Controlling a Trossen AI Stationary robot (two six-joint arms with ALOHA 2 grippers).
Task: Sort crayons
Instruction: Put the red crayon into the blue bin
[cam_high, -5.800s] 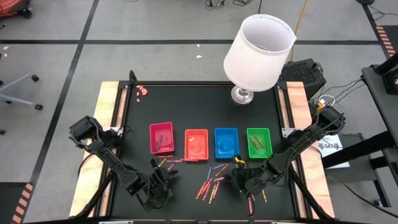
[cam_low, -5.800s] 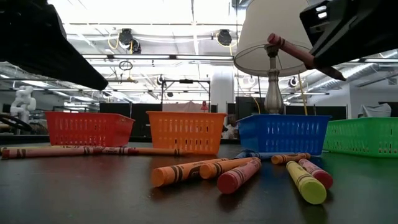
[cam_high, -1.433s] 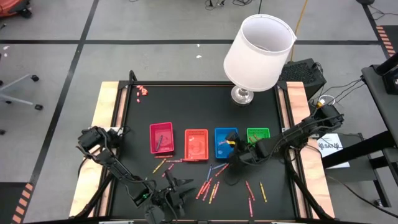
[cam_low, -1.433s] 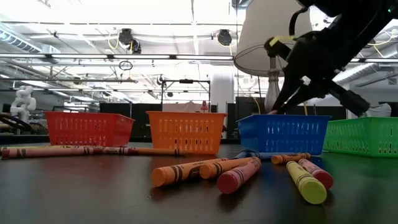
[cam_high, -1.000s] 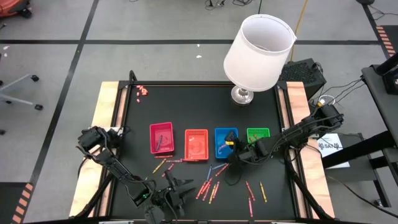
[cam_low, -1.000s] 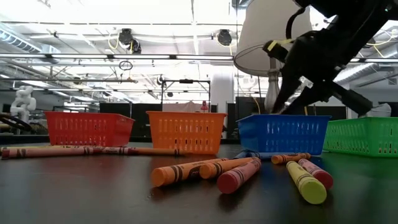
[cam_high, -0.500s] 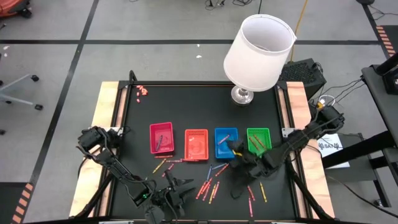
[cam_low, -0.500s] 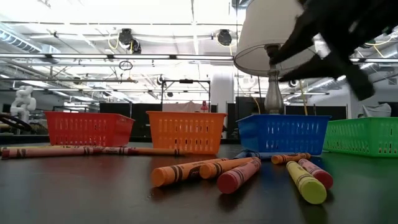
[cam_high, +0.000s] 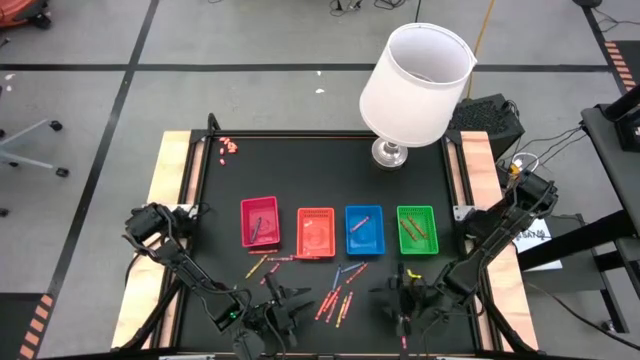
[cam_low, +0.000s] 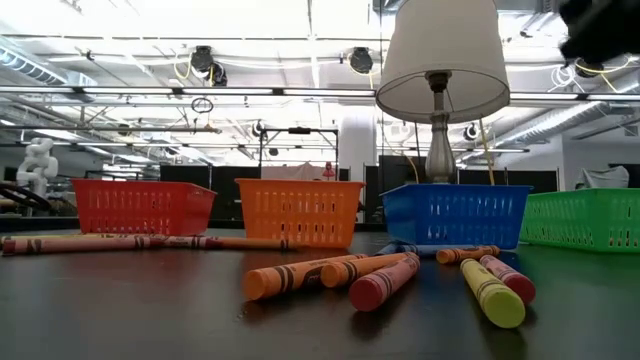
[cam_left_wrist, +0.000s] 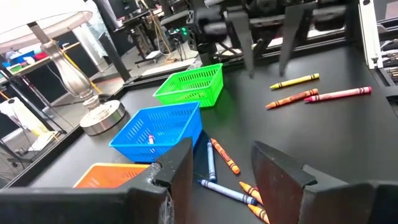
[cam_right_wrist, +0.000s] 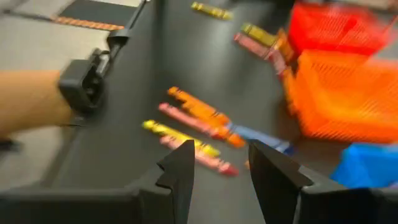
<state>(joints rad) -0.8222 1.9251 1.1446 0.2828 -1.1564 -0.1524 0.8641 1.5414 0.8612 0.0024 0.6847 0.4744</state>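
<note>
From overhead I found the right gripper (cam_high: 407, 300) low over the table's near edge, at about five o'clock from the blue basket (cam_high: 364, 229). Its wrist view showed the fingers (cam_right_wrist: 179, 177) parted with nothing between them. The left gripper (cam_high: 283, 303) waited at about seven o'clock from the loose crayons (cam_high: 336, 300), fingers (cam_left_wrist: 182, 165) apart and empty. Those crayons lay scattered on the black table (cam_high: 300, 165) in front of the four baskets. I noted one crayon (cam_high: 364, 218) inside the blue basket and some in the green basket (cam_high: 417, 229). The pink basket (cam_high: 260, 221) held a dark one; the orange basket (cam_high: 316, 231) stood beside it.
</note>
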